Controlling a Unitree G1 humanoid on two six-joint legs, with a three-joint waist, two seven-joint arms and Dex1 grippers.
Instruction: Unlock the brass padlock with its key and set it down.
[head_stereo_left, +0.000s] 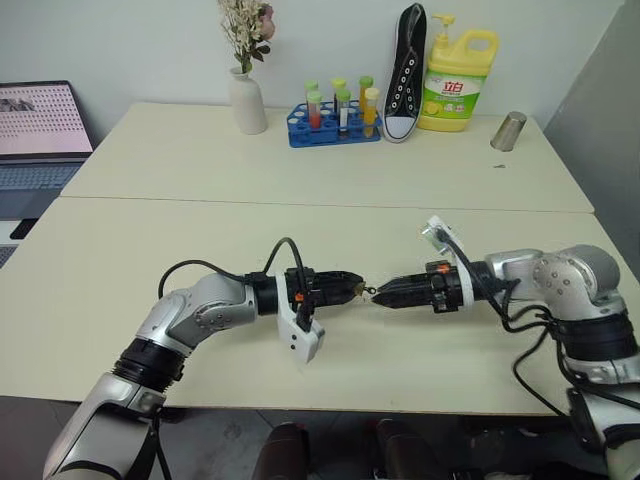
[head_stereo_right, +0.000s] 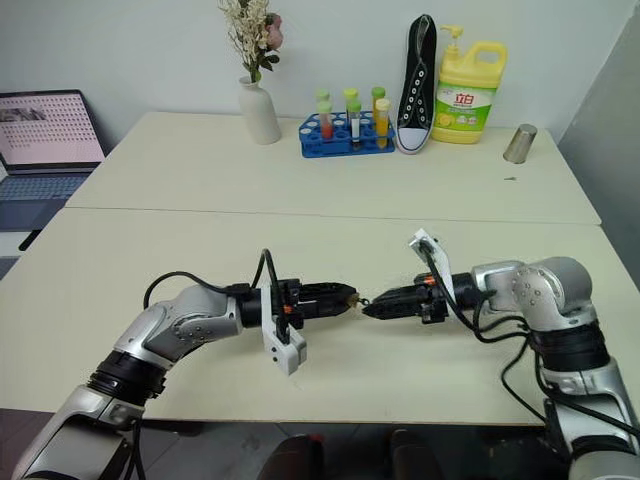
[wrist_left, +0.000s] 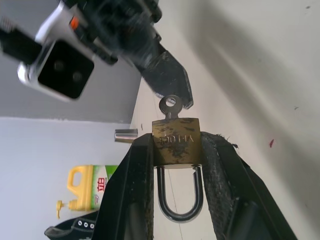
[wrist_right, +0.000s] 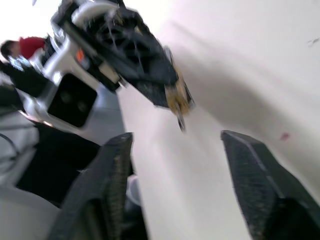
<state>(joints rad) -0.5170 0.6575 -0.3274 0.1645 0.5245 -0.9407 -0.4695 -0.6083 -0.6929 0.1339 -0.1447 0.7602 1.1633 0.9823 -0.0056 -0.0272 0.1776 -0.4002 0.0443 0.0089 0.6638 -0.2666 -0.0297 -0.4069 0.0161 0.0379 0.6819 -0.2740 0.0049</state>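
My left gripper (wrist_left: 176, 142) is shut on the brass padlock (wrist_left: 176, 142), its fingers pinching the sides of the body. The silvery shackle (wrist_left: 180, 212) points back toward the wrist. The key (wrist_left: 170, 106) sits in the padlock's keyhole, its round head sticking out toward my right gripper. My right gripper (wrist_right: 177, 137) is open, its two fingers spread wide, and it faces the padlock (wrist_right: 176, 98) and key (wrist_right: 181, 121) from a short way off without holding them. In the head views both grippers meet tip to tip above the near table (head_stereo_left: 120, 270), with the padlock (head_stereo_left: 358, 289) between them.
Along the far table's back stand a white vase with flowers (head_stereo_left: 247, 100), a blue rack of test tubes (head_stereo_left: 335, 125), a black sneaker (head_stereo_left: 405, 75), a yellow detergent bottle (head_stereo_left: 455, 85) and a metal cup (head_stereo_left: 509, 131). A laptop (head_stereo_left: 35, 125) sits at the left.
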